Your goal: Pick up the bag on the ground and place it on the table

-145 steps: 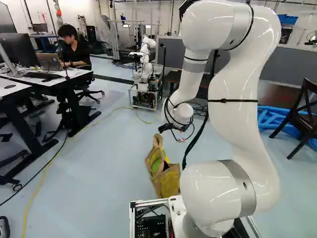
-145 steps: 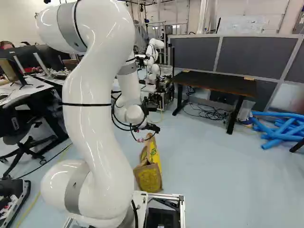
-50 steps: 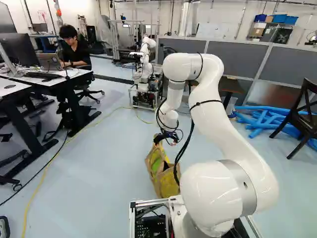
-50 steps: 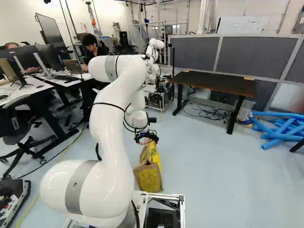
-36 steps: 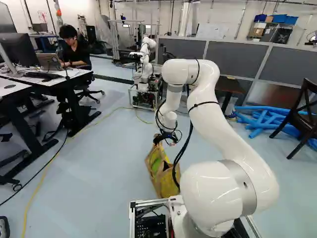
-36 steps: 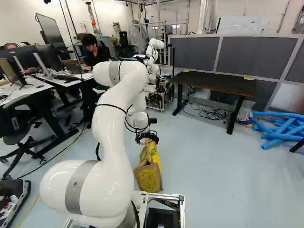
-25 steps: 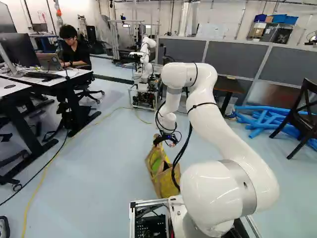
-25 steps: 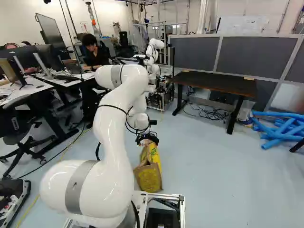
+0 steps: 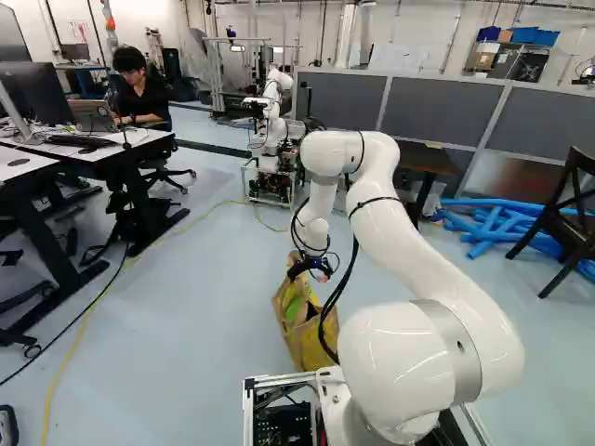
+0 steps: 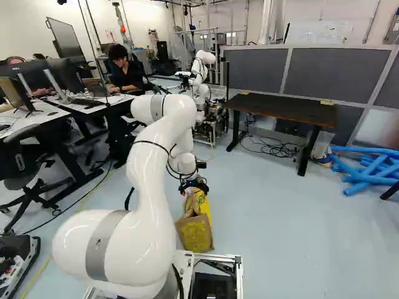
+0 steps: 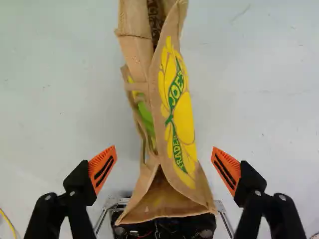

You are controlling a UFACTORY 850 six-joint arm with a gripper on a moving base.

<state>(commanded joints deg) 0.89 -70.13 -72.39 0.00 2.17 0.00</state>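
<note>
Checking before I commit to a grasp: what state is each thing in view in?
Black two-finger gripper with orange pads: open, fingers on either side of the bag.
Tan bag with yellow print: on the floor, partly open, not gripped.
White arm: bent, reaching down over the bag.
Dark rectangular table: upright, no bag on it.
Dark slatted chair: upright.
Blue tubes: heaped on the floor.

The arm (image 10: pixel 146 187) looks like smooth, glossy plastic. The gripper (image 10: pixel 194 186) is matt black, its orange pads (image 11: pixel 96 163) ribbed and rubbery. At twelve o'clock, the bag (image 11: pixel 182 119) looks like creased, matt cloth. The surface (image 10: pixel 280 109) at one o'clock resembles dark wood; the tubes (image 10: pixel 374 163) at two, smooth plastic. The floor (image 10: pixel 280 230) has a faint sheen.
</note>
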